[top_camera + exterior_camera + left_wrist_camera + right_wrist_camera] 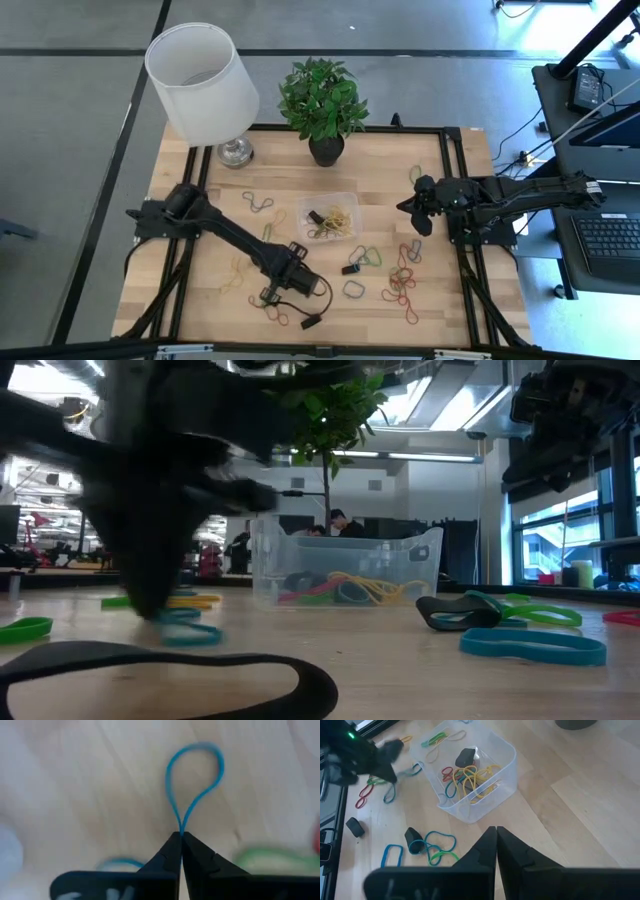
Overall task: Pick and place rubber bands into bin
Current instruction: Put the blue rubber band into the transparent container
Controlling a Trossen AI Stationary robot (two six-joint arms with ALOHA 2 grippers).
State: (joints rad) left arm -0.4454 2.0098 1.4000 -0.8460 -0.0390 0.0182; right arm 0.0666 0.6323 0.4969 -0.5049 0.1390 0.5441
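High view, left gripper (272, 294): you have it low over the front of the table (200, 200), left of centre, among scattered rubber bands (400, 285).
High view, right gripper (412, 210): you see it waiting above the right side of the table, just right of the bin (329, 218).
High view, bin: clear tub near the table's middle, in front of the plant pot (326, 150); yellow, red and dark bands lie inside it.
High view, surroundings: a lamp (205, 85) with a white shade stands at the back left corner.

Low view, bin (345, 570): you see it on the wood with yellow, red and green bands piled on its floor.
Low view, loose bands: teal, green and black loops lie flat on the table in front of the bin and to both sides.
Low view, left arm: a dark blurred mass reaches down to the table at the left.

Left wrist view, left gripper (180, 840): your fingertips are pressed together, pinching the end of a blue band (195, 782) that forms a loop beyond the tips.

Right wrist view, right gripper (496, 831): your fingers meet at the tips with nothing between them.
Right wrist view, bin (490, 795): it sits beyond the fingers, bands inside, more bands loose on the table past it.
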